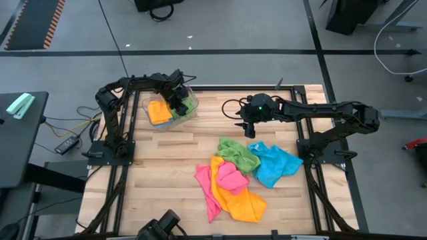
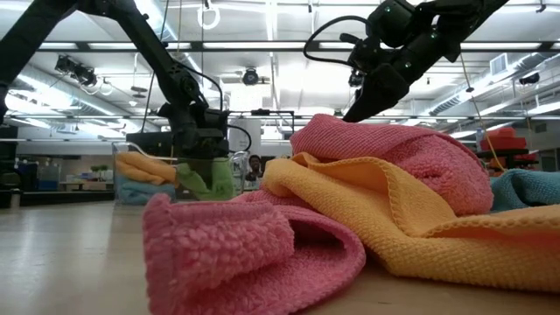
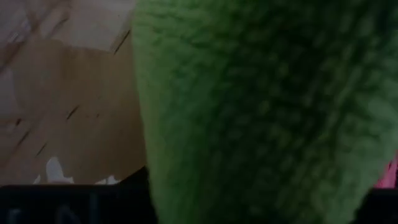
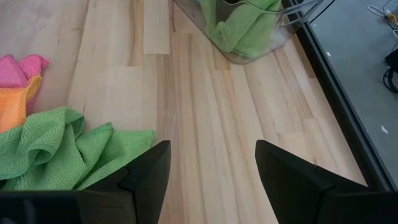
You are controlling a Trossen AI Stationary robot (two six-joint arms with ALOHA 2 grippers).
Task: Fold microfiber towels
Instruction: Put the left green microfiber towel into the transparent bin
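Pink towel [image 2: 227,254] nearest — no legible writing; right gripper [image 4: 211,180] jaws apart (left's unclear).

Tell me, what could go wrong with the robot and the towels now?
The left gripper is down in the clear bin against a green towel; lifting away might drag that towel back out. The right gripper, open, hangs above bare table beside the pile, where green, blue, pink and orange towels overlap, so it might grab two together.
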